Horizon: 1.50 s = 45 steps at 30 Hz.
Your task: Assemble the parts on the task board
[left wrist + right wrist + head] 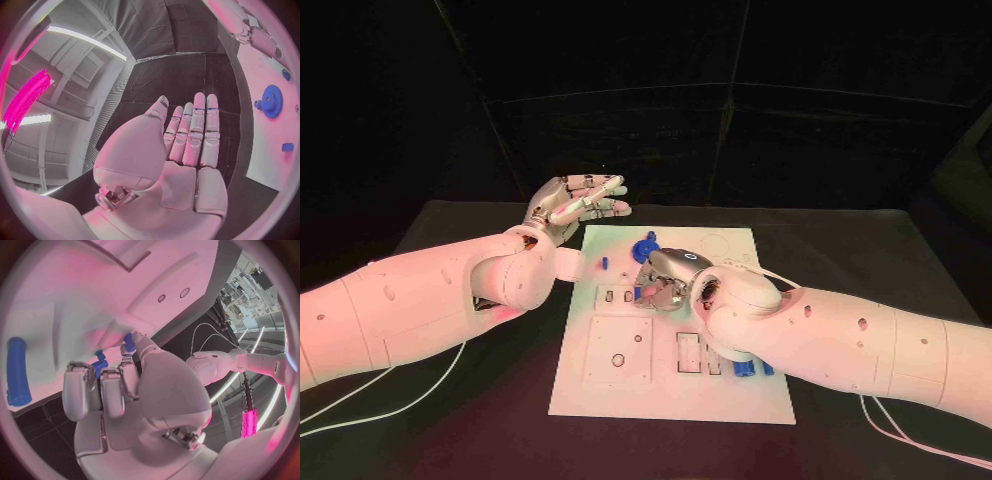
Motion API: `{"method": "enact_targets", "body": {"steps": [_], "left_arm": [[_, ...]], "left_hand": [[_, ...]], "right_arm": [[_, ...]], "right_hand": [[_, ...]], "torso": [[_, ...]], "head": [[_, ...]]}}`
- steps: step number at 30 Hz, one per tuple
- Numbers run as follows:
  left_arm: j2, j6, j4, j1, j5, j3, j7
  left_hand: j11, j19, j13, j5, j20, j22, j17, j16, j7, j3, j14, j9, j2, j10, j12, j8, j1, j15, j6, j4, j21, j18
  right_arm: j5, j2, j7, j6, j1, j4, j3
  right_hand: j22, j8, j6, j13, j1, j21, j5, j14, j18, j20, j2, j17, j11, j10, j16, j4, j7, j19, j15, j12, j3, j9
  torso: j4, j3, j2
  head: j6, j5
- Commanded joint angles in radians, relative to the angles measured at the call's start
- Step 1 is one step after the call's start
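The white task board (pixel 620 395) lies in the middle of the table. My right hand (pixel 672 278) is down on its middle, fingers curled in. Between its fingertips (pixel 81 385) sits a small blue part (pixel 98 365), and another blue bit (pixel 129 341) shows by the thumb. A blue peg (pixel 17 371) lies on the board beside it. A blue gear (pixel 646 245) (pixel 272 100) stands near the board's far edge, with a small blue part (pixel 606 262) (pixel 287 146) close by. My left hand (pixel 574 205) (pixel 187 145) hovers off the board's far left corner, fingers straight, holding nothing.
Several blue parts (pixel 740 368) lie beside empty slots near the board's right edge, under my right forearm. A raised square plate (pixel 620 350) takes up the board's near left. Cables (pixel 906 435) trail over the dark table at both front corners.
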Motion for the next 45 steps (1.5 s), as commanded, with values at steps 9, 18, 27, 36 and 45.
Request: {"method": "enact_targets", "body": {"steps": [9, 18, 27, 36, 45], "left_arm": [[0.001, 0.012, -0.001, 0.001, -0.001, 0.001, 0.006], [0.002, 0.013, -0.002, 0.001, -0.001, 0.001, 0.006], [0.002, 0.014, -0.004, 0.001, -0.001, 0.001, 0.005], [-0.001, 0.009, -0.007, 0.001, -0.014, 0.001, -0.002], [-0.015, -0.019, -0.015, 0.001, -0.116, 0.001, -0.074]], "left_hand": [[0.0, 0.007, 0.0, 0.0, -0.002, -0.002, 0.002, -0.007, 0.002, 0.0, 0.009, 0.0, 0.002, 0.006, -0.004, -0.005, 0.005, 0.0, 0.006, -0.003, -0.004, 0.015], [0.0, 0.007, 0.0, 0.0, -0.002, -0.002, 0.002, -0.007, 0.002, 0.0, 0.009, 0.0, 0.002, 0.006, -0.004, -0.005, 0.005, 0.0, 0.006, -0.003, -0.004, 0.015], [0.0, 0.007, 0.0, 0.0, -0.002, -0.002, 0.002, -0.007, 0.002, 0.0, 0.009, 0.0, 0.002, 0.006, -0.004, -0.005, 0.005, 0.0, 0.006, -0.003, -0.004, 0.015], [-0.008, 0.016, 0.002, 0.0, -0.006, -0.002, 0.008, -0.009, -0.01, 0.004, 0.02, 0.001, 0.005, 0.03, -0.003, -0.002, 0.003, -0.006, 0.027, -0.002, -0.002, 0.015], [-0.048, 0.138, 0.012, -0.002, -0.058, 0.025, 0.068, 0.056, -0.035, -0.01, 0.191, 0.003, -0.019, 0.149, 0.01, 0.003, -0.026, -0.058, 0.087, 0.02, 0.062, 0.016]], "right_arm": [[-0.006, 0.001, -0.024, 0.03, -0.004, -0.003, -0.004], [-0.006, 0.002, -0.023, 0.018, -0.004, -0.003, -0.004], [-0.007, 0.002, -0.017, -0.016, -0.004, -0.001, -0.004], [-0.044, -0.022, 0.071, -0.161, -0.008, 0.033, -0.004], [-0.012, -0.121, 0.294, -0.244, -0.006, 0.125, -0.001]], "right_hand": [[0.024, -0.011, -0.02, 0.041, -0.015, -0.003, -0.008, 0.094, -0.013, 0.008, -0.016, 0.205, 0.006, -0.009, -0.004, 0.004, 0.006, -0.005, 0.009, -0.008, 0.004, -0.003], [0.024, -0.024, -0.045, 0.023, -0.031, -0.003, -0.024, 0.094, -0.013, 0.014, -0.03, 0.204, 0.013, -0.026, -0.005, 0.012, 0.014, -0.006, 0.016, -0.027, -0.001, -0.005], [0.022, -0.038, -0.087, 0.007, -0.061, -0.005, -0.095, 0.094, -0.012, 0.022, -0.053, 0.204, 0.022, -0.041, -0.005, 0.035, 0.021, -0.007, 0.024, -0.043, -0.035, -0.005], [0.031, -0.05, -0.155, 0.002, -0.048, 0.0, -0.115, 0.096, -0.014, 0.032, -0.067, 0.213, 0.036, -0.045, -0.001, 0.048, 0.037, -0.003, 0.035, -0.045, -0.061, -0.008], [0.033, -0.047, -0.167, 0.001, -0.03, 0.001, -0.113, 0.096, -0.014, 0.036, -0.072, 0.214, 0.038, -0.046, 0.0, 0.051, 0.04, -0.002, 0.039, -0.045, -0.066, -0.006]], "torso": [[-0.0001, 0.0001, 0.0], [-0.0001, 0.0002, 0.0], [-0.0001, 0.0001, 0.0], [0.0005, 0.0017, -0.001], [-0.0027, 0.0009, -0.002]], "head": [[0.0, 0.0], [-0.001, -0.002], [-0.001, 0.0], [0.002, 0.002], [0.005, 0.006]]}}
